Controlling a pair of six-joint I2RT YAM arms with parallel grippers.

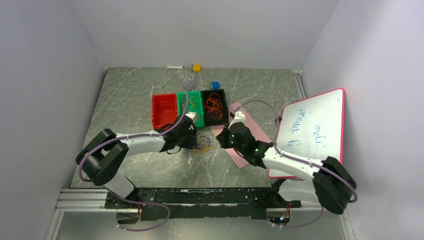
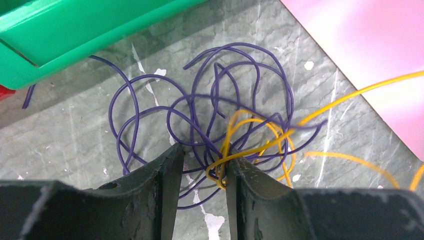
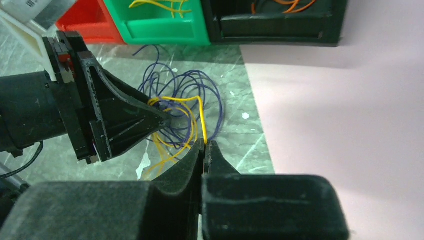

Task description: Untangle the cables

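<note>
The cables [image 1: 202, 143] form a small tangle of dark purple loops [image 2: 210, 100] and yellow loops [image 2: 255, 145] on the grey table, in front of the green bin. My left gripper [image 2: 206, 159] is open at the tangle's near side. Purple strands lie in the gap between its fingers, and a yellow loop hooks round the right fingertip [image 2: 235, 167]. My right gripper [image 3: 206, 144] is shut on a yellow cable [image 3: 201, 112], which rises from its tips and bends back into the tangle. In the right wrist view the left gripper [image 3: 165, 120] points into the purple loops [image 3: 200, 80].
Behind the tangle stand a red bin [image 1: 164, 111], a green bin [image 1: 192, 107] holding yellow cables and a black bin [image 1: 214, 105] holding orange cables. A pink mat [image 1: 245, 135] lies to the right, with a whiteboard [image 1: 312, 130] beyond it. A yellow block [image 1: 197, 67] sits at the back.
</note>
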